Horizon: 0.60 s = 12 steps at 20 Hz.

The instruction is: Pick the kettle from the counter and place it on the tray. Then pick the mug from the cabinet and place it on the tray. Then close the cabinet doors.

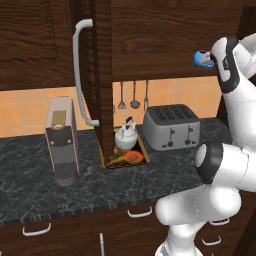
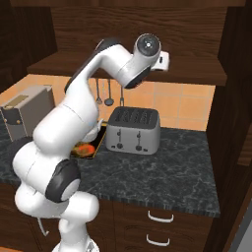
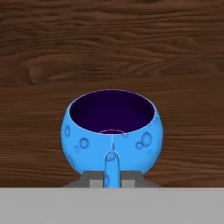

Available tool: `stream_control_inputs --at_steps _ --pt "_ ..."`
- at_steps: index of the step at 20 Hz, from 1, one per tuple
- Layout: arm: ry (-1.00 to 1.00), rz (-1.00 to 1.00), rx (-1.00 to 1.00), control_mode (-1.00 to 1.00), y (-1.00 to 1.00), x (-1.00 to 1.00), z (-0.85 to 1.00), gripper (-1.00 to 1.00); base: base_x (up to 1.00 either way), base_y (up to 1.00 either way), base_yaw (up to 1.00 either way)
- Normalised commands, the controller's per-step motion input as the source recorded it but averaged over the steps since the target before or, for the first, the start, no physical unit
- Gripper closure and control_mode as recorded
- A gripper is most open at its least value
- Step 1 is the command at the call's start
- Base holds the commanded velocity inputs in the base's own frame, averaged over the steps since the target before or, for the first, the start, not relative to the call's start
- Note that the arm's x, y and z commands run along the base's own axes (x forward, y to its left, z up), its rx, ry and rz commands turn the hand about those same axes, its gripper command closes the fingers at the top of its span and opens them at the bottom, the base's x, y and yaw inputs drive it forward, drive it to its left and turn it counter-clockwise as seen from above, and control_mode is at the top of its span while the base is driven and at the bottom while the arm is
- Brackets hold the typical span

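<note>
While the kettle [image 1: 126, 134] is sitting on the tray [image 1: 142, 148] on the counter [image 1: 30, 170], the gripper [image 3: 112, 181] is clenching on the handle of the mug [image 3: 112, 131] up in the cabinet [image 1: 150, 40]. From the hand view, the two fingers [image 3: 93, 180] are pressing the thin blue handle from either side, and the mug is standing upright on the wooden shelf with its dark mouth facing up. In the left base view the mug [image 1: 201, 58] is showing just left of the wrist, at the right end of the shelf, well above the toaster [image 1: 172, 126].

The mug is looking small, stiff and light, probably glazed and so a little slippery; dropped, it could chip. The handle is the natural hold, though so slim a loop may be letting the cup swing or twist, so a slow lift seems wise.

Its handle is pointing straight back toward the hand, away from the cabinet's far wall. The body is squat and round, so its axis is running vertically, mouth up.
</note>
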Motion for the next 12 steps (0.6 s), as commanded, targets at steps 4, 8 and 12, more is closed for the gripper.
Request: stream_control_inputs --at_steps 4,8,12 --pt "-0.01 0.0 0.01 -1.0 0.1 -1.0 0.0 1.0 0.0 0.0 0.0" --pt "0.0 0.0 0.01 -1.0 0.22 -0.97 -0.03 1.0 0.0 0.0 0.0" --pt "-0.01 0.02 -0.01 -1.0 0.42 -0.96 -0.28 1.0 0.0 0.0 0.0"
